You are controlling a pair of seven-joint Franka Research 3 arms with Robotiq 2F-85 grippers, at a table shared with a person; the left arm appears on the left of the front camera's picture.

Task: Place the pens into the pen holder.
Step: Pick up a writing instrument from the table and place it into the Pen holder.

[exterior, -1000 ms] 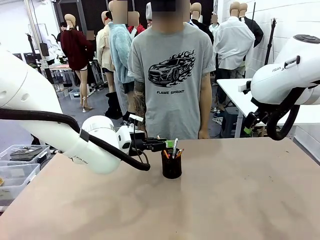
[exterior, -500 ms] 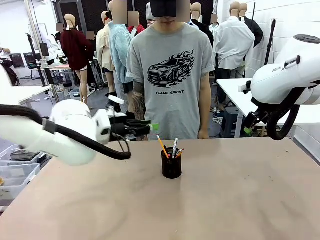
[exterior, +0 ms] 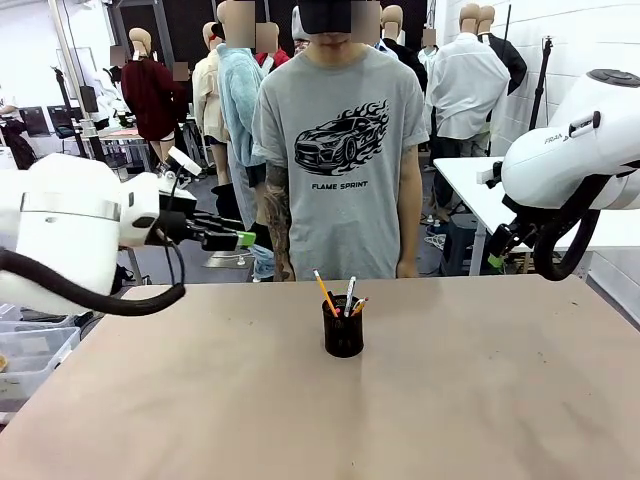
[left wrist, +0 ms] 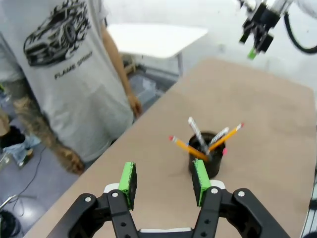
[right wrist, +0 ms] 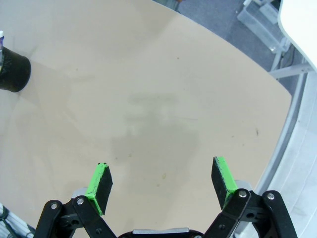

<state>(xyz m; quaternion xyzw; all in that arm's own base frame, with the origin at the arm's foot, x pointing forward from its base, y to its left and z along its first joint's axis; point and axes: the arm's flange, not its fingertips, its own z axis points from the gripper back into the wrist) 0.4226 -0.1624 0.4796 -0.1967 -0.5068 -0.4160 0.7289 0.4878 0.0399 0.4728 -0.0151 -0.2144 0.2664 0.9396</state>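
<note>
The black mesh pen holder (exterior: pixel 343 335) stands upright near the middle of the table, toward the far edge. Pens stick out of its top: a yellow-orange pencil (exterior: pixel 324 292) leaning left and a white-silver pen (exterior: pixel 349 295). In the left wrist view the pen holder (left wrist: pixel 214 163) carries the yellow-orange pencil (left wrist: pixel 184 146), the white-silver pen (left wrist: pixel 195 131) and another orange stick (left wrist: pixel 227 136). My left gripper (exterior: pixel 243 239) hovers up and to the left of the holder, open and empty (left wrist: pixel 164 178). My right gripper (right wrist: pixel 162 179) hangs open over bare table at the right, the pen holder (right wrist: pixel 12 72) far off.
A person in a grey T-shirt (exterior: pixel 345 150) stands at the table's far edge, arms hanging down. Clear plastic bins (exterior: pixel 35 345) sit off the table's left side. A white table (exterior: pixel 475 190) stands behind on the right.
My left gripper has drawn back from the pen holder, up and to the left, leaving the yellow-orange pencil standing in it. The right arm has not moved.
</note>
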